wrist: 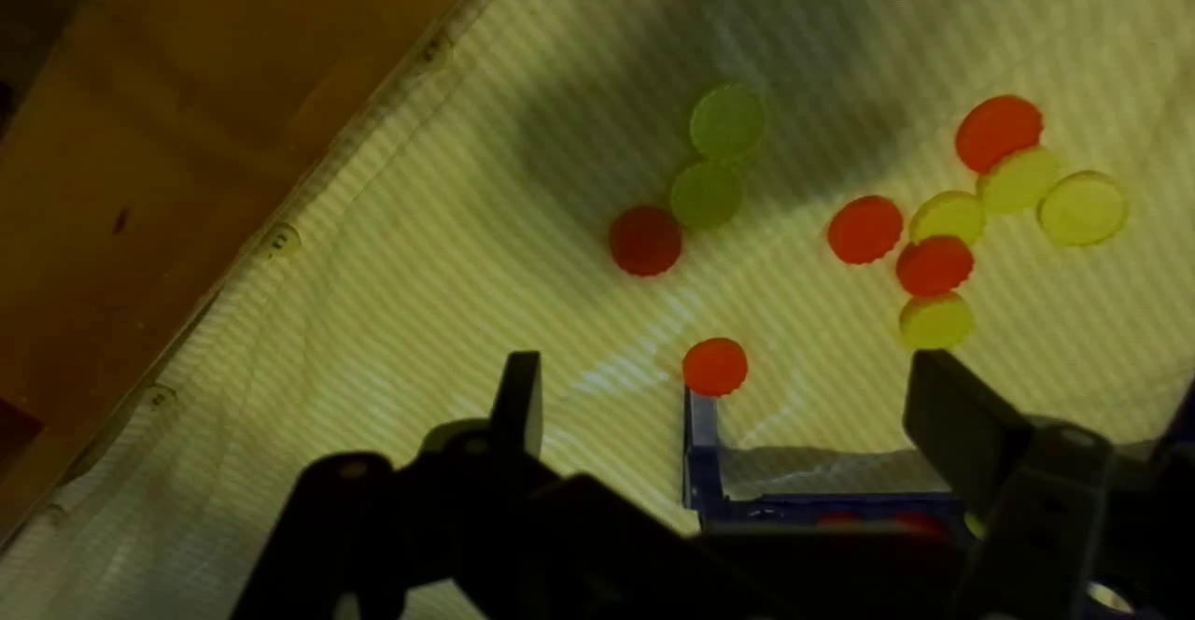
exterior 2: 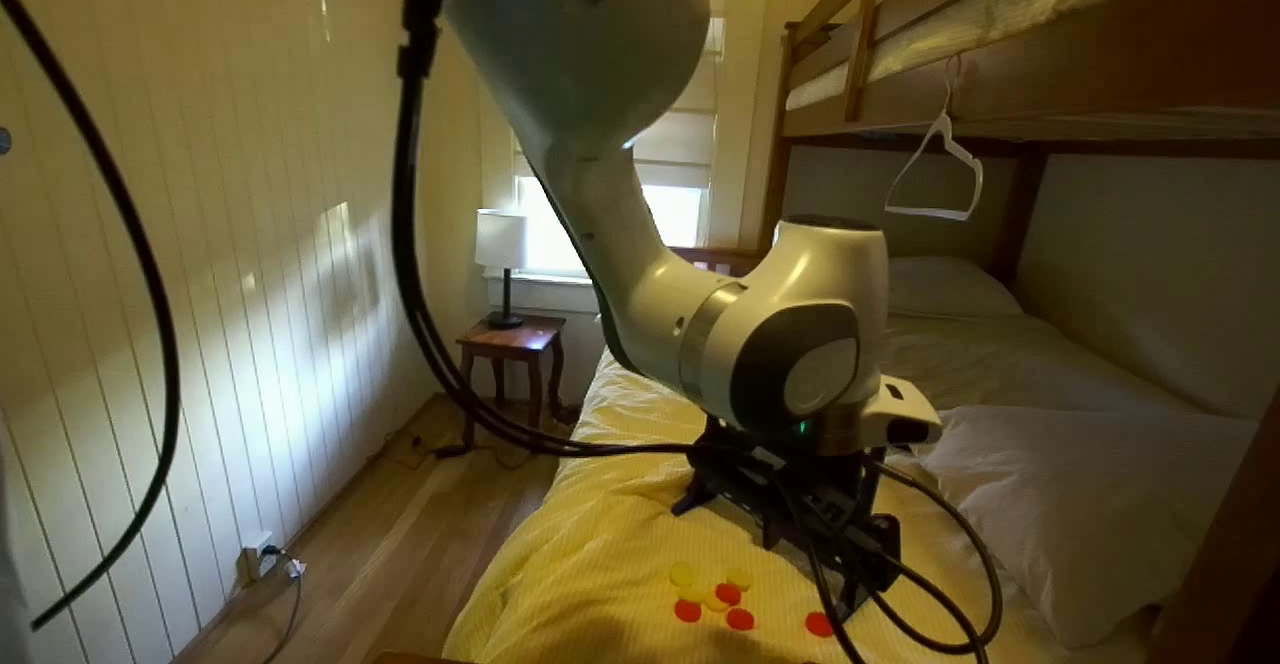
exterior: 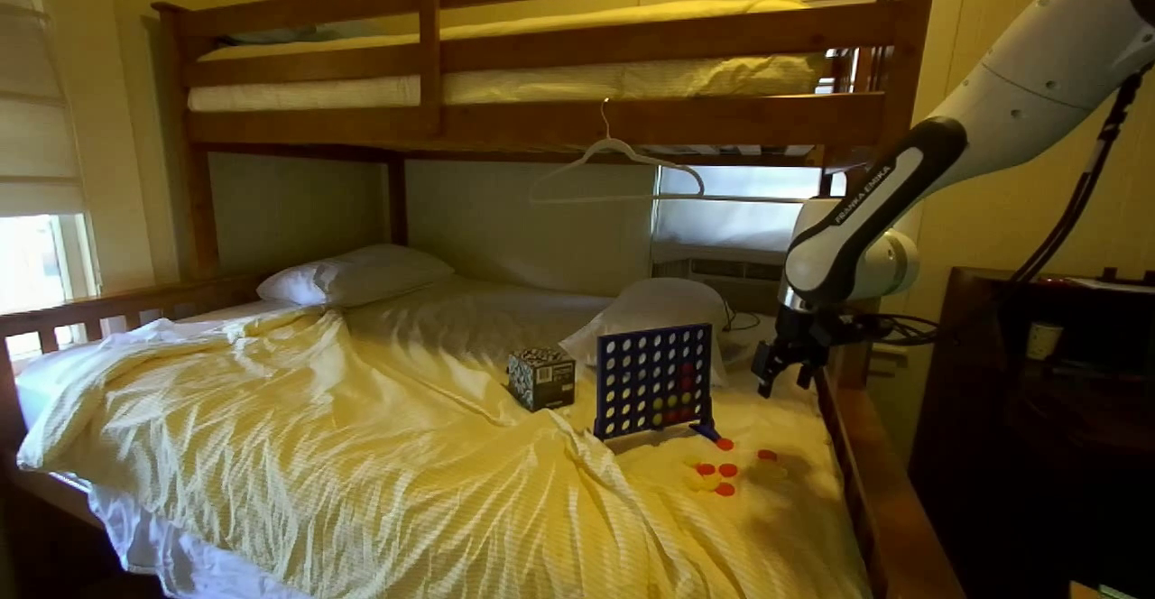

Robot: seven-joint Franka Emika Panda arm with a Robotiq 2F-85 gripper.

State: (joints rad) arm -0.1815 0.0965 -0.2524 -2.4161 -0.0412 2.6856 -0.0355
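My gripper (exterior: 785, 384) is open and empty, pointing down above the yellow bedspread, beside a blue upright grid rack (exterior: 650, 381). In the wrist view the open gripper (wrist: 728, 359) spans a red disc (wrist: 715, 367) lying at the tip of the rack's foot (wrist: 702, 452); the fingers are apart from it. Some red and yellow discs sit in the rack's lower slots. Beyond lie another red disc (wrist: 645, 241) touching a yellow disc (wrist: 707, 194), and a cluster of several red and yellow discs (wrist: 934, 266). In an exterior view the arm partly hides the rack (exterior 2: 692, 497).
A patterned box (exterior: 541, 378) stands beside the rack; a white pillow (exterior: 663, 306) lies behind it. The wooden bed rail (exterior: 889, 500) runs close to the gripper, also in the wrist view (wrist: 187, 134). A white hanger (exterior: 614, 143) hangs from the upper bunk (exterior: 541, 121). Black cables (exterior 2: 410, 194) trail along the arm.
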